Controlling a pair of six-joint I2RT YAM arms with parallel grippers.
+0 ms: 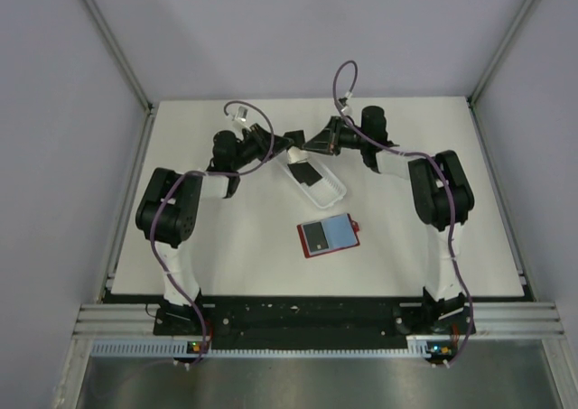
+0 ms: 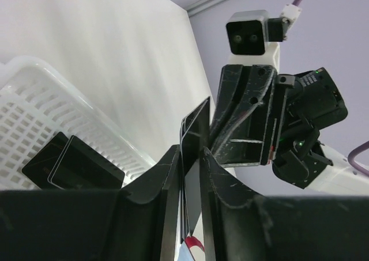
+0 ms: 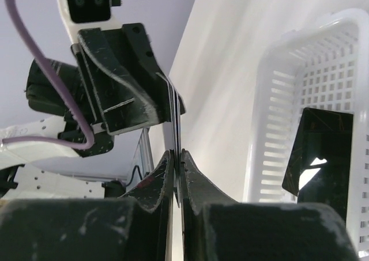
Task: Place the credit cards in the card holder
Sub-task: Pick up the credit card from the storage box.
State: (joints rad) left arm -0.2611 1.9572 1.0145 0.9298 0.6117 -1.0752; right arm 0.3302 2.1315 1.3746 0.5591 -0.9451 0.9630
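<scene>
Both grippers meet above the white tray, on one black credit card (image 2: 195, 128) that lies roughly flat between them. My right gripper (image 3: 178, 154) is shut on this card (image 3: 174, 108). The jaws of my left gripper (image 2: 191, 157) stand slightly apart around it, with the card against one finger and a thin gap to the other. In the top view the left gripper (image 1: 291, 143) and the right gripper (image 1: 318, 142) face each other. The red card holder (image 1: 343, 235) lies open nearer the arms, with a black card (image 1: 317, 237) on its left half.
A white perforated tray (image 1: 330, 190) lies below the grippers with a black card (image 1: 305, 172) in it; the wrist views show dark cards (image 2: 72, 164) (image 3: 317, 151) in it. Grey walls stand around the white table (image 1: 226, 246).
</scene>
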